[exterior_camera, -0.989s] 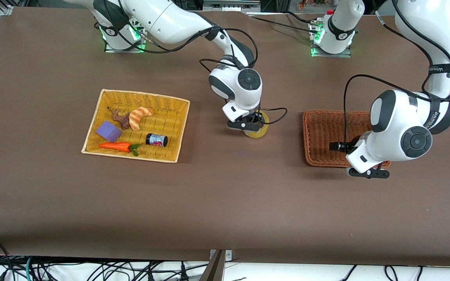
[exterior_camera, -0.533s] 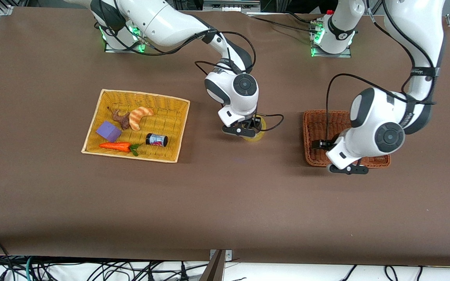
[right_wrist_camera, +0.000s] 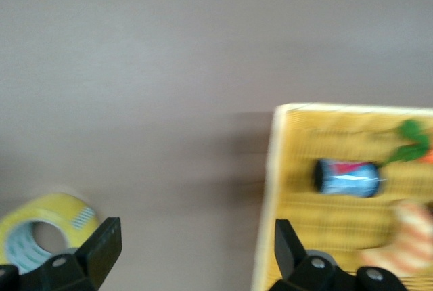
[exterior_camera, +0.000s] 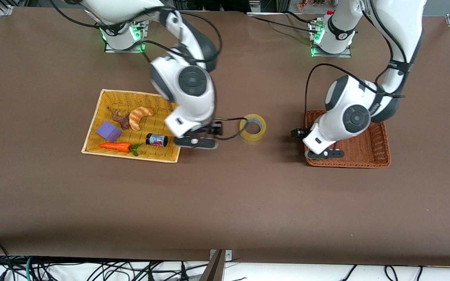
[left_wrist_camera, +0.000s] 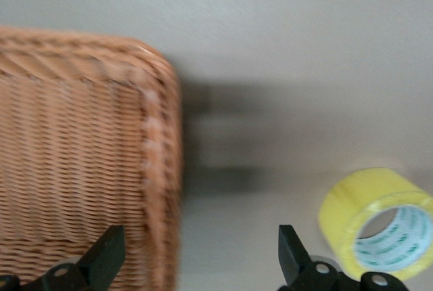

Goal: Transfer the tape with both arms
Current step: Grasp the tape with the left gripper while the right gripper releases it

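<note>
The right gripper (exterior_camera: 196, 141) is wide open and holds nothing, up over the edge of the yellow basket (exterior_camera: 100, 105) near the little jar (exterior_camera: 156, 139). The left gripper (exterior_camera: 324, 153) is wide open too, over the edge of the brown basket (exterior_camera: 381, 156). The tape (exterior_camera: 252, 127) lies flat on the table (exterior_camera: 225, 207) between the two baskets.

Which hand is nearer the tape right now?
Left. The right hand hangs open farther from the tape, by the yellow basket. The left hand is open over the brown basket's edge.
</note>
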